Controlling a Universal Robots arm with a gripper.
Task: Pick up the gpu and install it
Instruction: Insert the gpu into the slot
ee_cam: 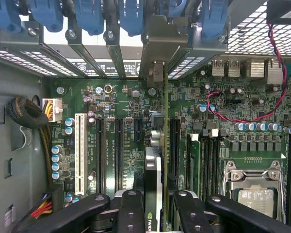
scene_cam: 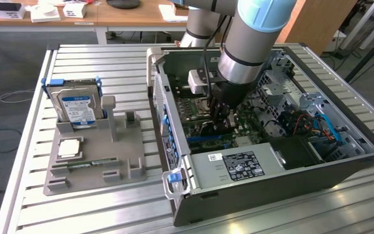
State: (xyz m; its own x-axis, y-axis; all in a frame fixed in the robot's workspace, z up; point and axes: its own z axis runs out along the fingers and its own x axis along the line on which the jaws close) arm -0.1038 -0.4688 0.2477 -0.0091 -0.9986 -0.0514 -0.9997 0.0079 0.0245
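Your inventory:
- gpu: small green logo on its edge, wording unreadable.
- power supply label: print too small to read.
- hard drive: blue-white label, upright in the grey holder beside the computer case.
- motherboard: black slots flank the card, blue latches sit by its bracket.
- gripper: jaws clamped on the gpu, held edge-on over the board.

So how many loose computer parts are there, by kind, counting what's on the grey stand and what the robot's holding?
hard drive: 1, upright in the grey stand
square chip: 1, flat on the stand
memory stick: 1, lying on the stand
gpu: 1, gripped by the pincer inside the computer case
Total: 4
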